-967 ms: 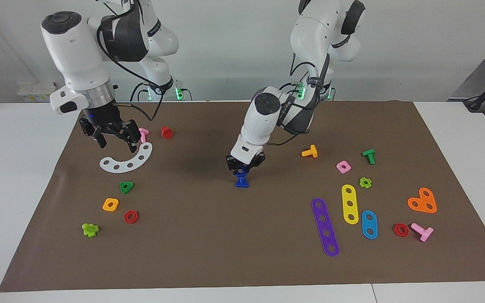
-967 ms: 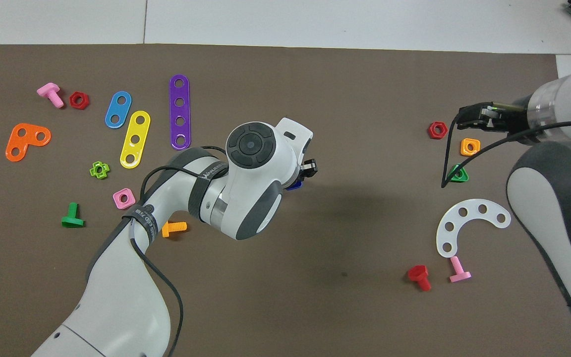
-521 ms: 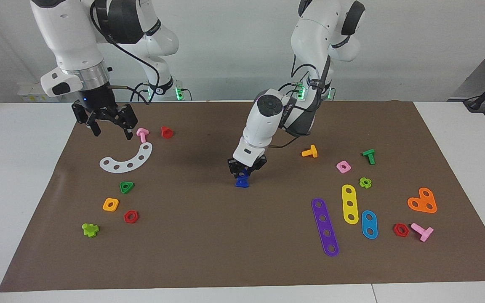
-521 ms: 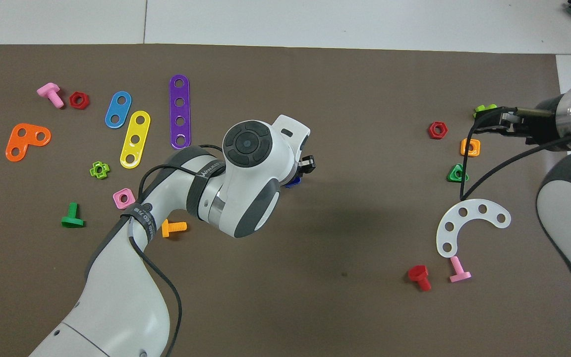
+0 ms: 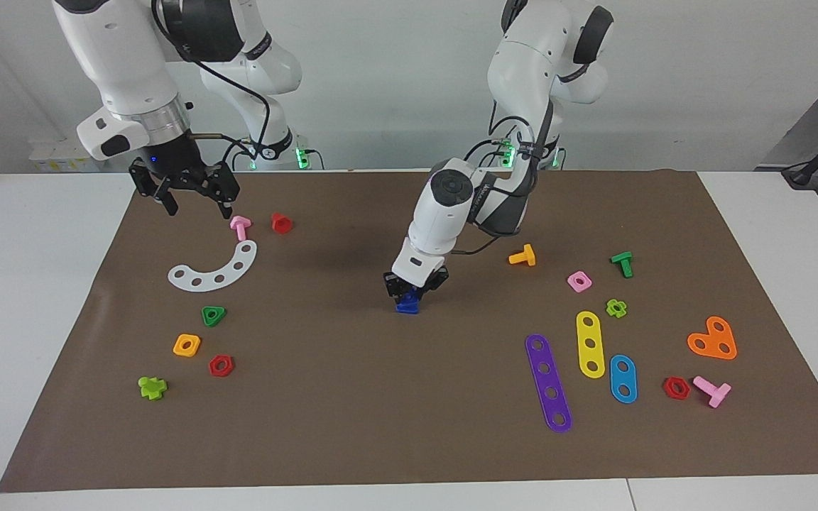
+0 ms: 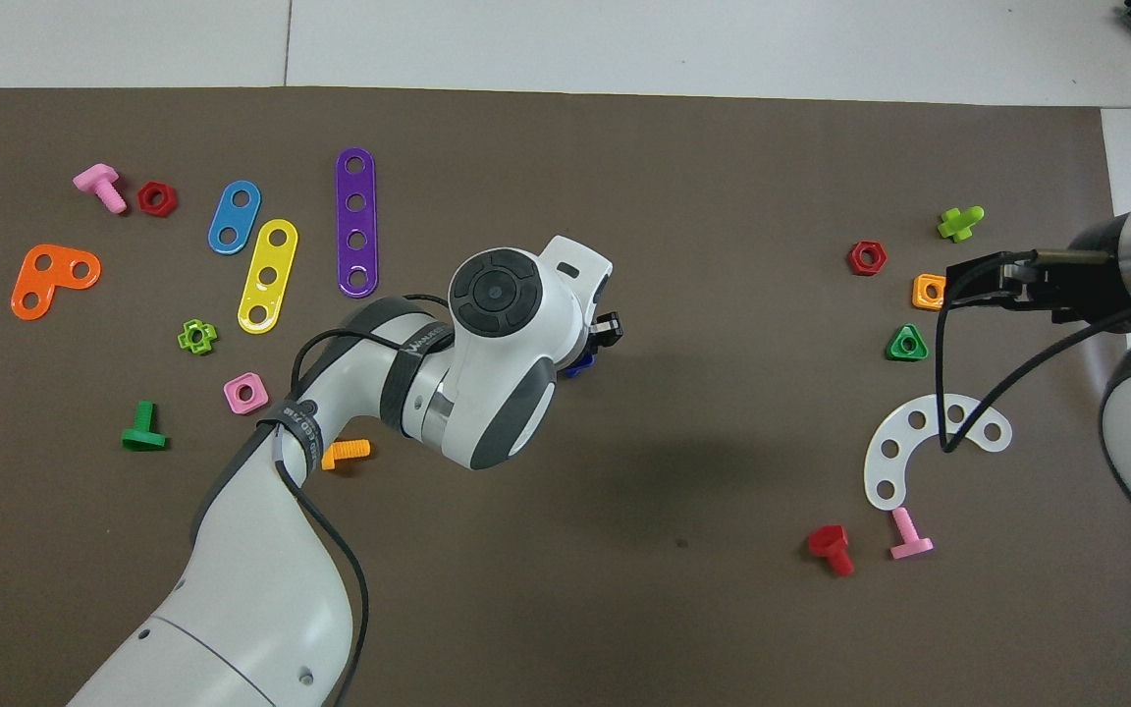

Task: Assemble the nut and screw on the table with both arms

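The dark blue screw [image 5: 407,306] stands in the middle of the brown mat [image 5: 352,397] with its triangular head down. My left gripper [image 5: 415,286] is low over it, shut on the dark blue nut, which sits at the screw's shaft and is mostly hidden by the fingers. In the overhead view only a blue edge [image 6: 580,367] shows under the left wrist. My right gripper [image 5: 197,204] is open and empty, raised over the mat's edge at the right arm's end, near the orange square nut.
A white curved strip [image 5: 214,272], red bolt [image 5: 281,223], green triangular nut [image 5: 214,316], orange square nut [image 5: 187,345] and red hex nut [image 5: 221,365] lie at the right arm's end. An orange bolt [image 5: 522,256], pink nut [image 5: 579,282] and coloured strips [image 5: 548,382] lie toward the left arm's end.
My left gripper has sunk lower onto the blue screw. My right gripper has risen and moved toward the robots.
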You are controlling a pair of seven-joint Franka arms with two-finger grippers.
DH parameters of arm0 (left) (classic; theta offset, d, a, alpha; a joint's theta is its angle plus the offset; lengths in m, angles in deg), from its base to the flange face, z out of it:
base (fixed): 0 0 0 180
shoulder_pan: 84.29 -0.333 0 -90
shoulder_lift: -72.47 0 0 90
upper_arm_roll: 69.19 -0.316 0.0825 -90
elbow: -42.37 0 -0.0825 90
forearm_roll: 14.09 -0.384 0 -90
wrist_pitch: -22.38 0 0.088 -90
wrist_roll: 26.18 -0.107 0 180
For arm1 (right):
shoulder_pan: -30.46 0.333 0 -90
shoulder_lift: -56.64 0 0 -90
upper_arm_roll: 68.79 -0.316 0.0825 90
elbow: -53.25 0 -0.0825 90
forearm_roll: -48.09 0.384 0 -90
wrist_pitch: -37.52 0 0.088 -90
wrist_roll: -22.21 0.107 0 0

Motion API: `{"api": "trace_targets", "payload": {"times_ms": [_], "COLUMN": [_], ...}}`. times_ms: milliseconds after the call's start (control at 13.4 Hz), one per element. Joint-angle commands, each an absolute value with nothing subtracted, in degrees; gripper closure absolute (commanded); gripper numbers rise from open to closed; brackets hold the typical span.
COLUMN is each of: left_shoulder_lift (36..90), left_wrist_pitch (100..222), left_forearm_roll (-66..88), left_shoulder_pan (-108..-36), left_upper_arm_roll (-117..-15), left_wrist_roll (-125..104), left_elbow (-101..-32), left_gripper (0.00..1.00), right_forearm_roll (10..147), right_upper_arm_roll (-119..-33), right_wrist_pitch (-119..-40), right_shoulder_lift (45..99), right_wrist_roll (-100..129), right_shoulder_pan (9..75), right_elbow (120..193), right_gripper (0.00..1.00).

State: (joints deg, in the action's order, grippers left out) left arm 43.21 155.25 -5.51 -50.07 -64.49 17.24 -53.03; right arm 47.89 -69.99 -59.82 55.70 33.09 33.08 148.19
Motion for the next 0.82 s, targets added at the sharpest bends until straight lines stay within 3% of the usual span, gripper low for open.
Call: {"api": "trace_targets", "payload": {"times_ms": [0, 74, 149, 298, 521, 744], "left_shoulder_lift": [43.29, 43.29, 43.20, 42.24, 41.26, 45.55], "left_wrist_pitch": [157.20, 156.85, 156.06, 150.91, 136.76, 130.23], "left_forearm_roll": [-6.70, -8.88, -9.95, -10.14, -9.96, -9.87], "left_shoulder_pan": [-49.39, -49.48, -49.74, -50.27, -54.74, -61.76], "left_upper_arm_roll": [-65.06, -64.97, -64.88, -64.97, -65.15, -65.15], "left_wrist_roll": [17.41, 17.24, 17.23, 17.15, 15.05, 5.58], "left_elbow": [-53.53, -53.09, -52.56, -48.98, -38.08, -37.44], "left_gripper": [0.14, 0.02, 0.00, 0.00, 0.00, 0.01], "right_forearm_roll": [49.67, 49.59, 49.59, 49.68, 49.59, 49.59], "right_upper_arm_roll": [-70.28, -70.28, -70.28, -70.28, -70.28, -70.28], "right_wrist_pitch": [-59.51, -59.60, -59.69, -60.13, -60.22, -60.22], "right_shoulder_lift": [54.10, 54.01, 54.01, 54.01, 54.01, 54.01], "right_wrist_roll": [31.26, 31.26, 31.26, 31.35, 31.27, 31.62], "right_shoulder_pan": [32.39, 32.39, 32.39, 32.39, 32.39, 32.57], "right_elbow": [150.01, 150.45, 150.45, 150.54, 150.45, 150.45], "right_gripper": [0.00, 0.00, 0.00, 0.00, 0.00, 0.00]}}
